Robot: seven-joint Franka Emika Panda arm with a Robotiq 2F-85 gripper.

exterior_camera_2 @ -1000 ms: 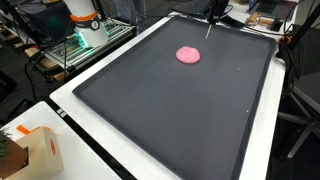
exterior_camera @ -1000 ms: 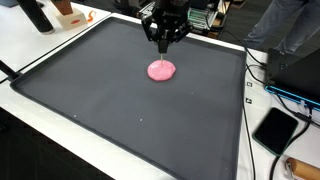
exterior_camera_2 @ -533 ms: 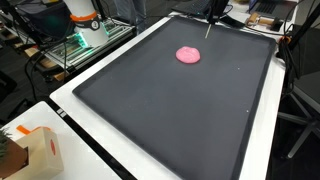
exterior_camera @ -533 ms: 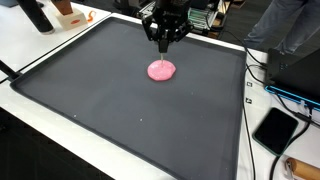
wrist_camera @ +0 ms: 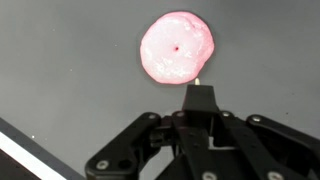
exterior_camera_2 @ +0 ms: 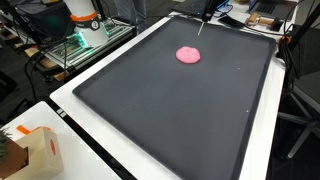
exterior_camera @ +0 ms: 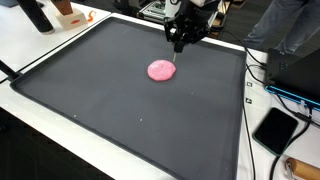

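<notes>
A round, flat pink blob point(exterior_camera: 161, 70) with a small hole in its middle lies on the dark mat point(exterior_camera: 120, 110) towards the far side. It shows in both exterior views point(exterior_camera_2: 188, 55) and in the wrist view point(wrist_camera: 176, 47). My gripper point(exterior_camera: 180, 44) hangs above the mat just beyond the blob, also seen from the far end point(exterior_camera_2: 205, 14). Its fingers are shut together point(wrist_camera: 200, 92) on a thin pale stick point(exterior_camera: 175, 60). The stick slants down, and its tip point(wrist_camera: 198, 78) is in the air, clear of the blob.
The mat has a raised rim point(exterior_camera_2: 110, 60) and lies on a white table. A dark phone point(exterior_camera: 275, 129) and cables lie beside it. A cardboard box point(exterior_camera_2: 35, 150) stands at one corner. A person point(exterior_camera: 285, 25) and equipment point(exterior_camera_2: 85, 25) stand beyond the edges.
My gripper has shifted sideways over the mat's far part, from above the blob to beside it, so the stick now slants towards the blob. The blob has not moved.
</notes>
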